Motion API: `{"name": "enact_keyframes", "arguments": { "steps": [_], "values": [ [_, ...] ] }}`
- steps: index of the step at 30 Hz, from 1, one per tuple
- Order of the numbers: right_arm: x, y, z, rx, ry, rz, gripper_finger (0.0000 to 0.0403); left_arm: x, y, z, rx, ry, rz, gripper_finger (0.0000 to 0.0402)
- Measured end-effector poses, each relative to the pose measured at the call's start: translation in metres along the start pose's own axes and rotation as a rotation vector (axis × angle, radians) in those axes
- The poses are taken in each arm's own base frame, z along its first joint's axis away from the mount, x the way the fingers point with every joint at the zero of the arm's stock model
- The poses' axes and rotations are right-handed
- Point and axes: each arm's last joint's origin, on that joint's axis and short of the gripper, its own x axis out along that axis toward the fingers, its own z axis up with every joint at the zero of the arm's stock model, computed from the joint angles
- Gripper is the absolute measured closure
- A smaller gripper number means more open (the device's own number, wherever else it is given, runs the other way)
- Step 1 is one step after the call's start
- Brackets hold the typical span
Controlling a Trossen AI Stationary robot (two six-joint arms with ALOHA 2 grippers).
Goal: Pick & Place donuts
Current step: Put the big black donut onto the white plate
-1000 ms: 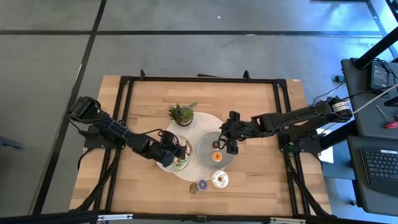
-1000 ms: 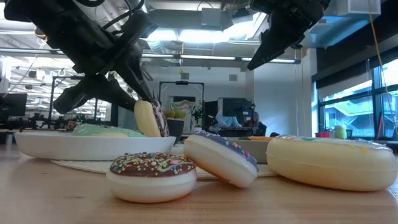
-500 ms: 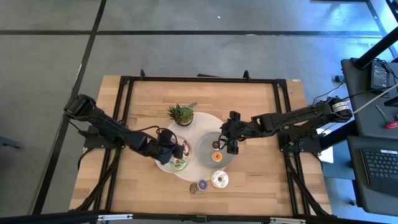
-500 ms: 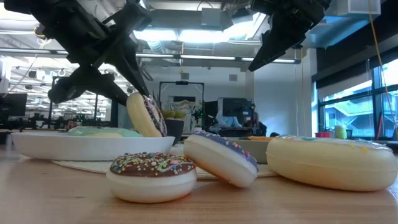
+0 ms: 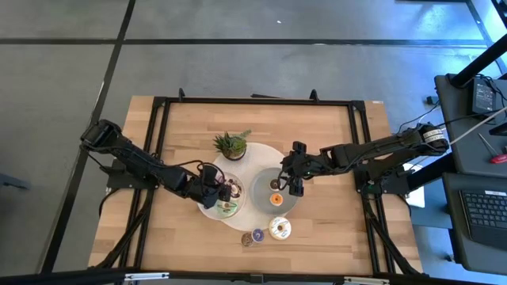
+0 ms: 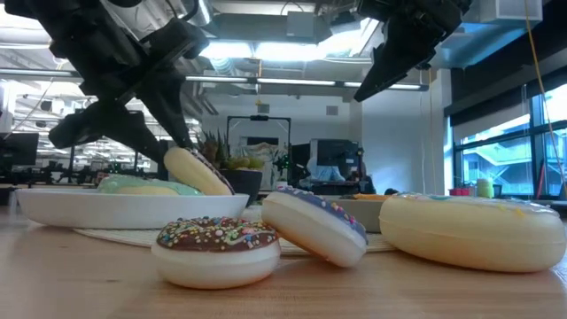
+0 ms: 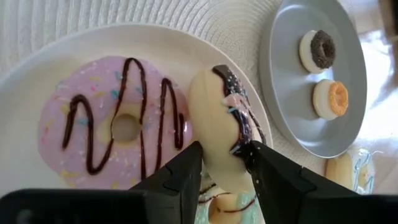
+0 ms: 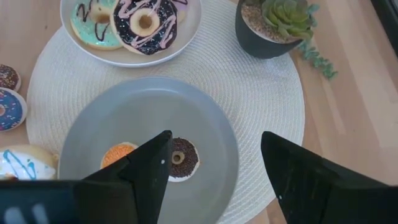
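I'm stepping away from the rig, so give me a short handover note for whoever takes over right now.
Left gripper: letting go of the dark-iced donut, tilted over the white plate, beside the pink donut.
Right gripper: open, empty, above the grey plate.
Done: green donut also on the white plate; chocolate donut and orange donut on the grey plate.
Left: finish releasing the dark-iced donut; three donuts remain on the table by its front edge.

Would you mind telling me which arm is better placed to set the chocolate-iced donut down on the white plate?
The left. Its gripper is letting go of the chocolate-iced donut, tilted just above the white plate beside the pink donut. The right gripper hangs open and empty over the grey plate.
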Motion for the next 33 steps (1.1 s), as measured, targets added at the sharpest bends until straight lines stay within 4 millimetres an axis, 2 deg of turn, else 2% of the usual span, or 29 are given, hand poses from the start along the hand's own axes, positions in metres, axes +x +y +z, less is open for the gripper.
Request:
{"name": "enact_keyframes", "arguments": {
  "steps": [8,21,33],
  "values": [
    [0.0000,0.0000,0.0000,0.008,0.000,0.000,0.0155,0.0000,0.0001,-0.0004,0.005,0.016,0.002,0.0267],
    [0.0000,0.0000,0.0000,0.007,0.000,0.000,0.0155,0.0000,0.0008,-0.0005,0.075,0.021,0.008,0.0217],
    [0.0000,0.0000,0.0000,0.009,0.001,0.000,0.0155,-0.0082,0.0033,0.0036,0.132,0.023,0.028,0.0214]
  ]
}}
